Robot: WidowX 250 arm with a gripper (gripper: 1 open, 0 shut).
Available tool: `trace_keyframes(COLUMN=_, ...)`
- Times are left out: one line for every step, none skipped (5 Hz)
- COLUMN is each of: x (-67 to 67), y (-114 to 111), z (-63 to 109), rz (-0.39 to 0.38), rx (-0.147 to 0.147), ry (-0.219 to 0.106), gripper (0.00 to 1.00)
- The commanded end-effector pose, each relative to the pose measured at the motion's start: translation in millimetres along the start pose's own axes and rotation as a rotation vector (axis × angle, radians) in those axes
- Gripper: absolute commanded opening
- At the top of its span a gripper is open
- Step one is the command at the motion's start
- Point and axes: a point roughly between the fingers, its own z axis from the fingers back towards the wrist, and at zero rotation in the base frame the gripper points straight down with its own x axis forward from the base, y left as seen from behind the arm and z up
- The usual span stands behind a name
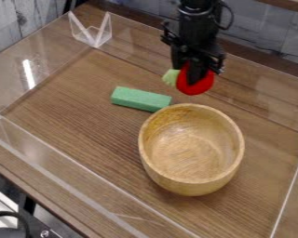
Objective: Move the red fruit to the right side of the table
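Observation:
My gripper (196,76) points straight down and is shut on the red fruit (196,83), a small round red toy with a green leafy end showing at its left. It hangs above the brown wood-grain table (77,93), just behind the far rim of the wooden bowl. The black fingers (189,67) cover the top of the fruit.
A large wooden bowl (192,148) stands at the front right. A flat green rectangular block (141,98) lies left of the gripper. Clear acrylic walls (89,30) border the tabletop on all sides.

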Motion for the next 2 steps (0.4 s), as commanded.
trace_keyframes(x=21.7, y=0.7, z=8.3, rz=0.000, rx=0.014, ry=-0.059, gripper=0.00)
trace_keyframes(x=30.1, y=-1.1, z=0.2, rz=-0.004, rx=0.007, ry=-0.060, gripper=0.00)
